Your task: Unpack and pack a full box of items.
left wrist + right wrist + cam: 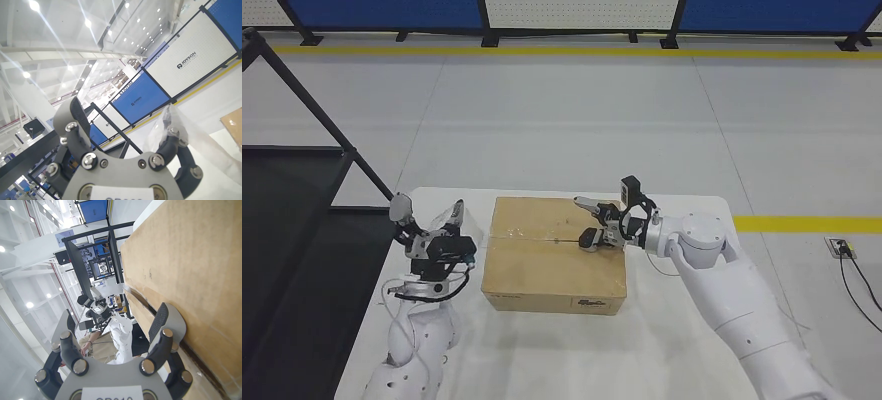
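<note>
At the three o'clock end of the box point(552, 265), the right pincer point(587, 221), spread wide, sets one finger by the nine-to-three seam point(537, 238).

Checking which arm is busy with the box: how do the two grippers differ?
The left gripper points up beside the box, off its top; the right gripper lies over the box top at the seam. Clear film clings to a left finger; the right fingers are bare. Both are open.
</note>
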